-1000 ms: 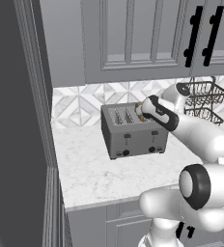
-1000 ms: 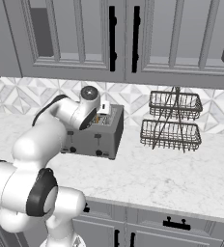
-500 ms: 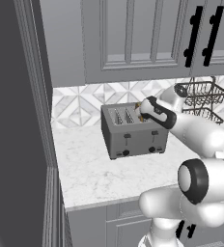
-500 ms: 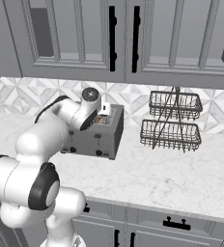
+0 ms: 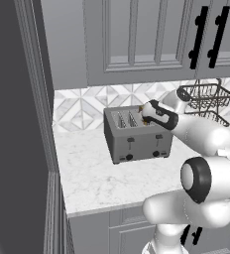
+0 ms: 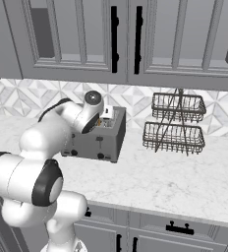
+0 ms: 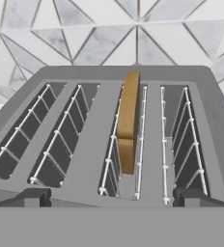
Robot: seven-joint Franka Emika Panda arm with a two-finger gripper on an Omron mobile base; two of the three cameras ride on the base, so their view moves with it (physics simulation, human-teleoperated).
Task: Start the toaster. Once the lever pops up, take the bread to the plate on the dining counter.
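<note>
gripper [image 7: 112, 195]: jaws spread, above toaster [image 5: 137, 135] | bread [image 7: 128, 120]: upright in third slot | toaster: near worktop [image 5: 102, 173] back edge

The arm reaches forward, its tool [image 7: 112, 197] angled downward with jaws spread wide.

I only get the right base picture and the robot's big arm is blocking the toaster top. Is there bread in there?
Observer: Yes, the hand view shows one bread slice standing in the third slot of the toaster.
Operator: Is the claw grabbing it?
Observer: No, the gripper is open above the slots, fingertips either side of that slot.
Operator: Does the front have buttons?
Observer: The left base view shows two levers and two knobs.
</note>
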